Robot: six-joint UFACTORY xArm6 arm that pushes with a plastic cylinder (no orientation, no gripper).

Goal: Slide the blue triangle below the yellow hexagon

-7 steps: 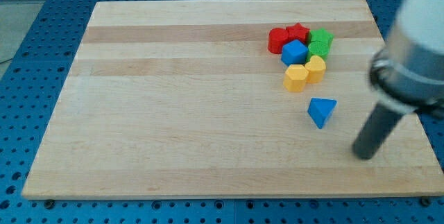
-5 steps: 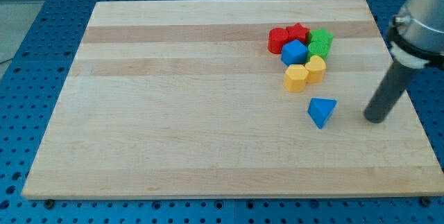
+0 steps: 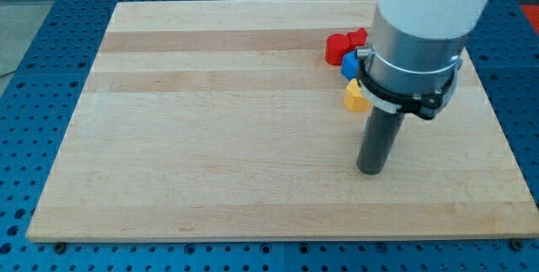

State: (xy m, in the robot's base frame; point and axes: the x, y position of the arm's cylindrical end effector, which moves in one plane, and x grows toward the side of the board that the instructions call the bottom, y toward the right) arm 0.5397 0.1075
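My tip [image 3: 370,169] rests on the board, below the cluster of blocks at the view's upper right. The arm's wide grey body covers much of that cluster. Only a thin sliver of the blue triangle shows at the rod's left edge; the rest is hidden behind the rod or the arm. Most of the yellow hexagon [image 3: 351,97] shows at the arm's left edge, just above and left of the rod. A blue block [image 3: 348,64] peeks out above it.
A red block [image 3: 337,47] and a red star [image 3: 357,36] show left of the arm. The green blocks and the other yellow block are hidden behind the arm. The wooden board [image 3: 210,137] lies on a blue perforated table.
The arm has swung from the view's right towards the left. The tip has gone from right of the blue triangle to about where it lay. Most of the triangle and several cluster blocks are now covered.
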